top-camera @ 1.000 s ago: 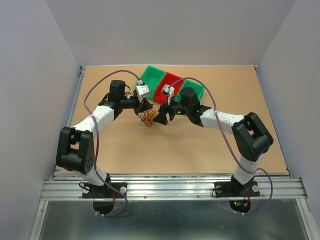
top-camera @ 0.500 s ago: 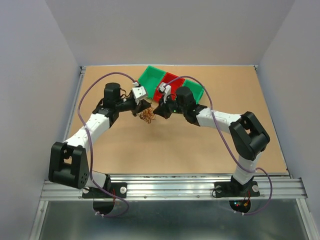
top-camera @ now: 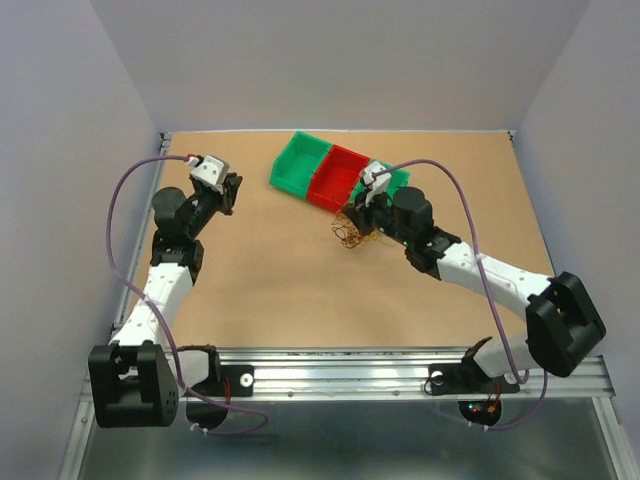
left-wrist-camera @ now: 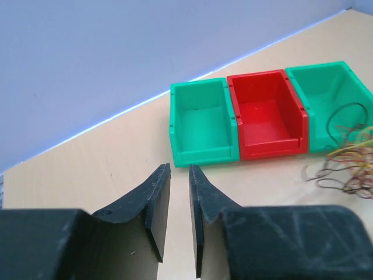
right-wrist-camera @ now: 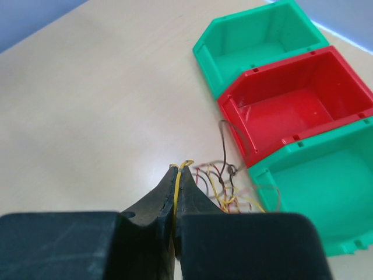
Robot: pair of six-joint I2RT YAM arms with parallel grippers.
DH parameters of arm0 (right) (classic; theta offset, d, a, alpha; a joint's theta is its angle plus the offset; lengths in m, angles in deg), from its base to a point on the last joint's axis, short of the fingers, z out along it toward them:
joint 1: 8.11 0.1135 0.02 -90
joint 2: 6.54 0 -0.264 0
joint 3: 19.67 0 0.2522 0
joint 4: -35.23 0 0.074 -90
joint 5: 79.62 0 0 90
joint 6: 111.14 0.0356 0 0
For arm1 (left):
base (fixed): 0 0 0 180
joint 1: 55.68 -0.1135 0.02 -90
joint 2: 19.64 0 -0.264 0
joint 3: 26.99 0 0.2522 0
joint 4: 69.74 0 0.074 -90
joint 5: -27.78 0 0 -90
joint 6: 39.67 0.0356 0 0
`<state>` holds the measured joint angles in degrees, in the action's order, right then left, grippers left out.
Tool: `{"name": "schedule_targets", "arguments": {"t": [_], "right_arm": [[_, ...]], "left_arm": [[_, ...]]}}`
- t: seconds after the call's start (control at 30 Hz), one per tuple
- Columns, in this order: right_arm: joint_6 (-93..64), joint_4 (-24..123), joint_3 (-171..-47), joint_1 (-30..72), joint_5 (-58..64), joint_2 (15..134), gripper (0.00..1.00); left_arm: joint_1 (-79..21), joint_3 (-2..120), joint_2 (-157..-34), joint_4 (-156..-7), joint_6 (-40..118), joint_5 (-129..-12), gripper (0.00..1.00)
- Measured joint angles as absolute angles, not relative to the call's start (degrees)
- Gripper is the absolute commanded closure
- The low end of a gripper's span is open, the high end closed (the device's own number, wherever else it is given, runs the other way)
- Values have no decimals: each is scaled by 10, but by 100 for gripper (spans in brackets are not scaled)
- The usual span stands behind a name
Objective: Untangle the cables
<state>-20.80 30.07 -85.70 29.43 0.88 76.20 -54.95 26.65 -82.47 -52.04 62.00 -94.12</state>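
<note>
The cables point(top-camera: 349, 236) are a small clump of thin curly yellow, red and dark strands hanging in the air from my right gripper, in front of the bins. My right gripper point(top-camera: 357, 216) hangs over the clump and is shut on a yellow cable point(right-wrist-camera: 179, 181), which runs up between its fingertips. The rest of the clump point(right-wrist-camera: 233, 188) trails to the right of the fingers, in front of the near green bin. My left gripper point(top-camera: 231, 190) is far off at the back left, its jaws a narrow gap apart with nothing between them point(left-wrist-camera: 179, 168). The clump point(left-wrist-camera: 348, 161) shows at the right edge of the left wrist view.
Three small bins stand in a row at the back: a green bin point(top-camera: 297, 165), a red bin point(top-camera: 337, 180) and a second green bin point(top-camera: 398, 181) partly behind my right wrist. All three look empty in the wrist views. Grey walls enclose the table.
My left gripper has let go of the clump, opened slightly and swung away to the back left. My right gripper has shut on a yellow strand and drawn the clump right, towards the bins.
</note>
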Motion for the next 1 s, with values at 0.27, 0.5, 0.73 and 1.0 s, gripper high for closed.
{"name": "schedule_targets", "arguments": {"t": [0.27,0.5,0.73,1.0], "right_arm": [[-202,301,-790,294,6,640,99],[-189,292,-775,294,-30,596,99],[-165,279,-775,294,-71,591,99],[-153,266,-775,294,-106,613,99]], "left_arm": [[-552,271,-870,-511,604,-1025,1],[-467,279,-900,-566,688,-1148,1],[-391,275,-899,-579,771,-1191,1],[-343,275,-923,-579,800,-1184,29]]}}
